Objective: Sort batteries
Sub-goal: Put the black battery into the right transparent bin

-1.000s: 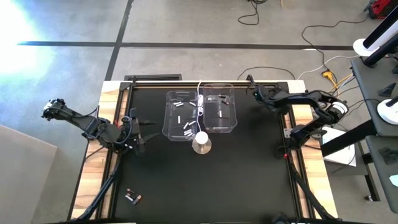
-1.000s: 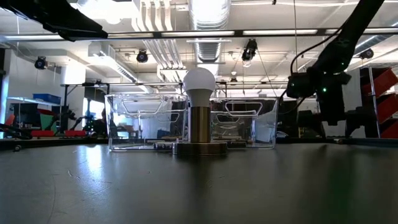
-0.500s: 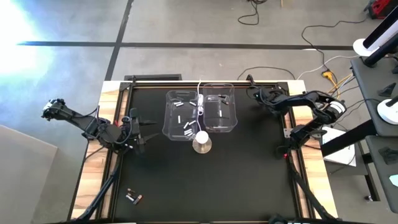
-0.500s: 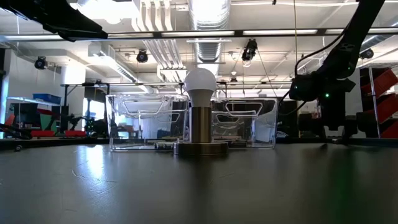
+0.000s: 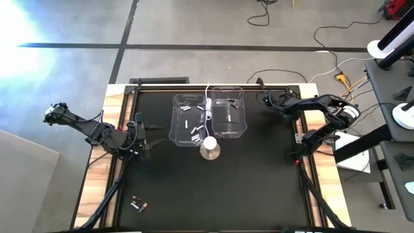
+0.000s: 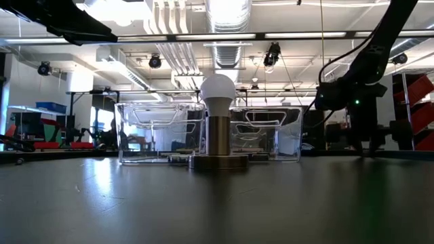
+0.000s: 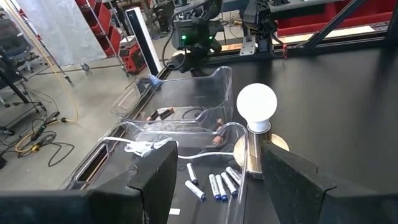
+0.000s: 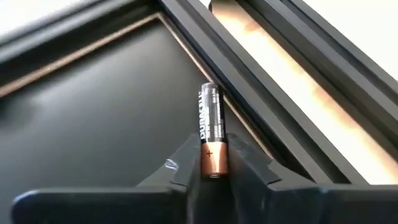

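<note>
Right gripper (image 8: 210,163): closed on a dark battery (image 8: 209,127) with a copper end, at the table's far right corner beside the frame rail (image 8: 261,68).
Left gripper (image 7: 214,171): parked open at the left edge, nothing held.
Other batteries: silver ones in the left bin (image 5: 187,120), dark ones in the right bin (image 5: 229,113), a few loose (image 5: 138,205) near the front left.
Step in hand: the battery should be lifted straight, clear of the rail, grip kept firm.
Destination: judged the right bin.

Black copper-tipped battery (image 8: 210,134) pinched in right gripper (image 8: 210,163); other batteries (image 7: 219,185) in bin.
</note>
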{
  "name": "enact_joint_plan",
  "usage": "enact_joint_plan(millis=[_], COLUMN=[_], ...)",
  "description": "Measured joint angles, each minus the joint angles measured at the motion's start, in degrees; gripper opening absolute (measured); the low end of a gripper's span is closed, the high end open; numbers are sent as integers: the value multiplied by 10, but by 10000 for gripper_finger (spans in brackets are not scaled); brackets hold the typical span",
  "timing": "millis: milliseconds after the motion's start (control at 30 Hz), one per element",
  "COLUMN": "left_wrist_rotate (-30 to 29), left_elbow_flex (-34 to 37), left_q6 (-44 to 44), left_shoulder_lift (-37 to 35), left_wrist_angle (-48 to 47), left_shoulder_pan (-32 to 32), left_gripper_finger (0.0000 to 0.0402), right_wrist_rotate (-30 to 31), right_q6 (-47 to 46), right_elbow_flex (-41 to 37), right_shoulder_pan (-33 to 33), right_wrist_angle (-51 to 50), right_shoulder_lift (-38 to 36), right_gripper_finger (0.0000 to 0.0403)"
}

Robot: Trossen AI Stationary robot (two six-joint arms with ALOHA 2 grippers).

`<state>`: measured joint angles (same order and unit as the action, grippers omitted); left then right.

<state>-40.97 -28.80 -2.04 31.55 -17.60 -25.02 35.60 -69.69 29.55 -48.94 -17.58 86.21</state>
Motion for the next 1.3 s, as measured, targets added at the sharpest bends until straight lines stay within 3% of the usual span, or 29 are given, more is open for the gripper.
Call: enact_joint_plan(millis=[133,200,367,633,733,833,1033,1200,1300], left_wrist_rotate=[0,0,0,0,0,0,0,0,0], left_elbow_flex=[0,0,-1,-1,-1,-1,-1,-1,-1], left_q6=[0,0,0,0,0,0,-4,-19,-41], left_shoulder_lift=[0,0,1,3,3,3,3,3,2], left_wrist_angle=[0,-1,-3,-2,-1,-1,0,-1,-5], left_shoulder_pan=[0,0,0,0,0,0,0,0,0], left_gripper_finger=[207,207,207,207,207,207,207,207,207], right_wrist_rotate=[-14,-34,-14,-5,-30,-85,-177,-293,-321], right_q6=[3,24,79,257,340,378,453,520,559], right_elbow_flex=[20,32,88,239,321,418,594,693,742], right_shoulder_pan=[24,44,97,253,306,321,313,290,272], right_wrist_angle=[-67,-86,-119,-126,-141,-233,-426,-472,-497], right_shoulder_lift=[-32,-61,-137,-175,-143,-84,73,189,245], right_gripper_finger=[42,42,49,42,42,43,43,44,44])
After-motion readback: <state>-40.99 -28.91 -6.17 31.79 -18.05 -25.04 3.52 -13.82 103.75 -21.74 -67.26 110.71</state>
